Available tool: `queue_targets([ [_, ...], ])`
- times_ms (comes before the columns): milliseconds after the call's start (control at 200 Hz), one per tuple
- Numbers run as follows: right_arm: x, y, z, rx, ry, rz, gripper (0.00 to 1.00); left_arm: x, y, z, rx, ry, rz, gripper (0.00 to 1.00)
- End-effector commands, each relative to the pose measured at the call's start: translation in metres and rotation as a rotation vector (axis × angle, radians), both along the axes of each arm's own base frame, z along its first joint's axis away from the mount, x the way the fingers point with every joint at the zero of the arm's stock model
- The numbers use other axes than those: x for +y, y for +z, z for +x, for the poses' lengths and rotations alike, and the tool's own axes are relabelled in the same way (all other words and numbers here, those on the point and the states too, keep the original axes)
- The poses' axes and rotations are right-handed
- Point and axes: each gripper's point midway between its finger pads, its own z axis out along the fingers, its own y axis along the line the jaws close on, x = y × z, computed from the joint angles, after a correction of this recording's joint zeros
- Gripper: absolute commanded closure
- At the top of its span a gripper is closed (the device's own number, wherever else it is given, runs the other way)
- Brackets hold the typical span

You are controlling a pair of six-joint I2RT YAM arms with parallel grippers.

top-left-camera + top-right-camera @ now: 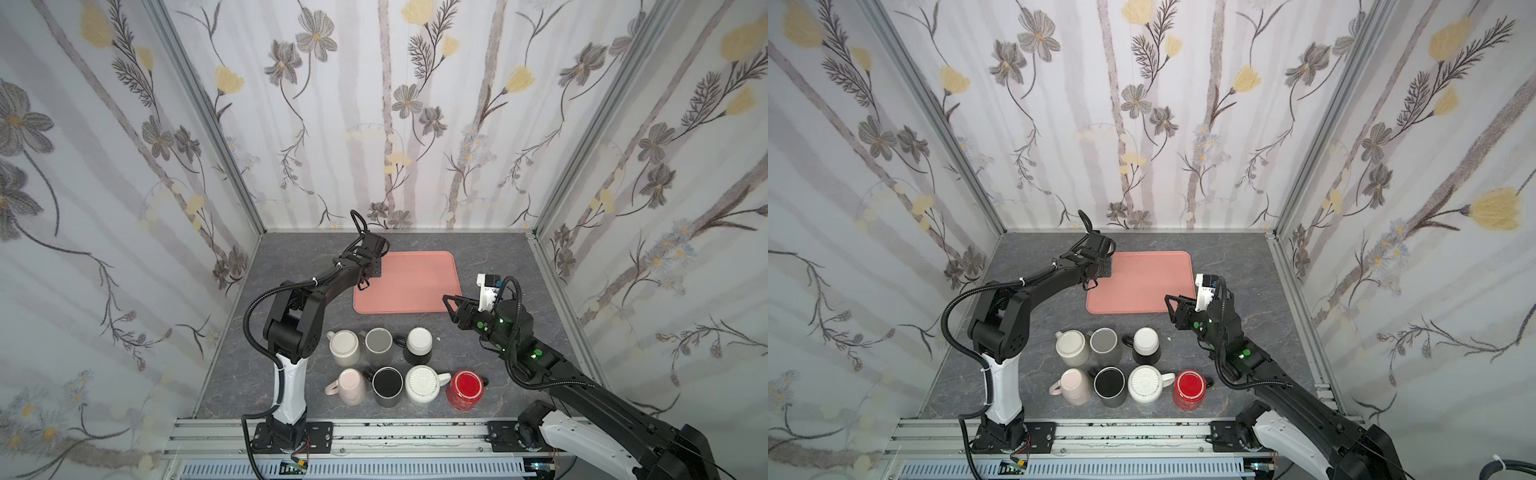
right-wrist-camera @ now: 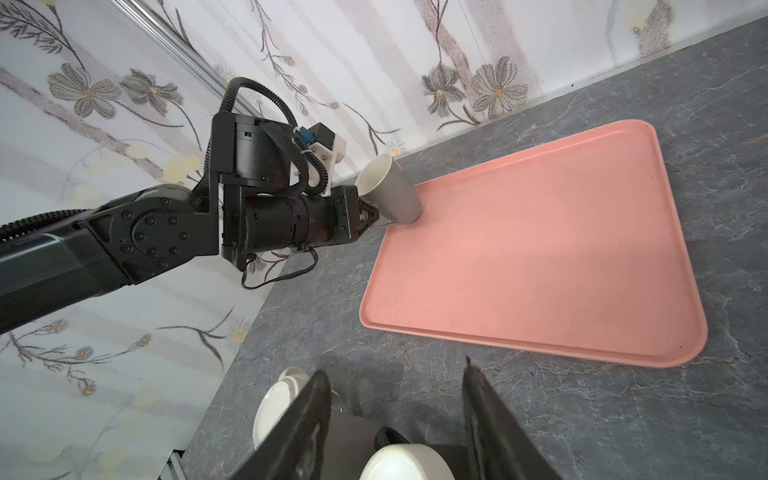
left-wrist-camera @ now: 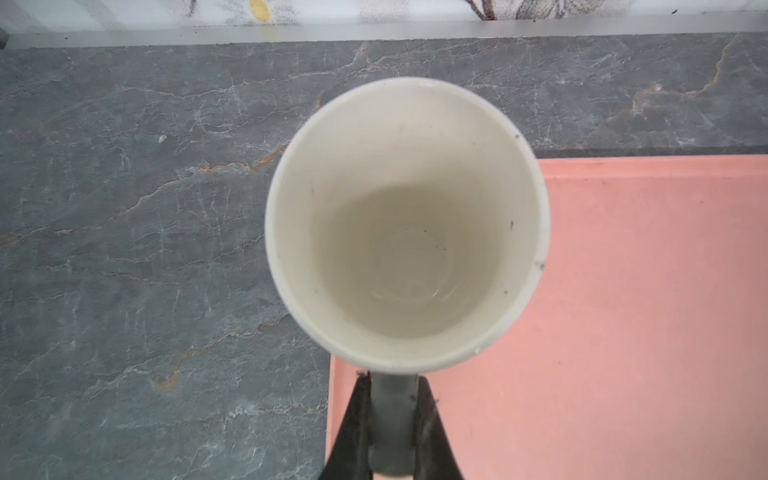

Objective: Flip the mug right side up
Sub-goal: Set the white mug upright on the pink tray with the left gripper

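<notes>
Mug [image 2: 392, 191]: grey outside, cream inside. It is being held mouth upward at the far left corner of the tray and is leaning slightly toward the left arm [image 2: 124, 245] in the right wrist view. In both top views it is being hidden under the left wrist, just below the middle of the frame.
Mug's base: it is being shown at the tray's corner rim; whether it is touching cannot be told.
Handle [image 3: 392, 415]: it is being pinched between the two black fingers [image 3: 357, 419].
Left tool [image 3: 392, 380]: narrow, being pressed shut on the handle.
Right tool [image 2: 394, 370]: its jaws are being held moderately apart, with nothing between them. It is being hovered above the bench, right of centre in both top views, just beside the tray's near right corner.
Tray [image 1: 409, 286]: pink, being shown flat on the bench at the centre of the frame.
Bench [image 1: 490, 257]: grey and marbled, being walled in by flowered panels.
Back row [image 1: 379, 345]: three mugs are being shown side by side in the lower middle of the frame.
Front row [image 1: 422, 384]: four mugs are being shown just below them, a red one at the right end, all well apart from the held mug.
</notes>
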Motion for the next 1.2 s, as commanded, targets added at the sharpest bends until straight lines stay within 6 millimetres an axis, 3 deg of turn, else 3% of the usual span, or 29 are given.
queue_targets([
  [0,-0.002,-0.001,-0.001,-0.005,0.002,-0.006,0.48,0.003,0.004,0.010,-0.025,0.006,0.025,1.00],
  [145,-0.005,-0.001,-0.001,-0.006,-0.002,-0.005,0.48,0.002,-0.002,0.012,-0.013,0.003,0.034,1.00],
  [350,-0.006,-0.001,-0.001,-0.007,-0.001,-0.002,0.47,0.017,-0.004,0.017,-0.007,0.035,0.041,1.00],
  [545,-0.005,-0.001,-0.001,-0.006,0.002,0.000,0.47,0.013,-0.009,0.019,0.004,0.014,0.015,1.00],
  [754,-0.004,-0.004,-0.002,0.010,0.011,-0.010,0.43,0.008,0.002,0.018,-0.018,0.005,-0.028,0.61],
  [869,-0.003,-0.009,-0.003,0.024,0.023,-0.032,0.41,0.004,0.024,0.017,-0.060,0.008,-0.083,0.51],
  [1039,-0.002,-0.019,-0.004,0.044,0.038,-0.069,0.40,-0.004,0.085,0.007,-0.172,-0.009,-0.234,0.39],
  [1194,0.002,-0.027,-0.004,0.057,0.066,-0.104,0.40,-0.021,0.140,-0.019,-0.262,-0.075,-0.386,0.30],
])
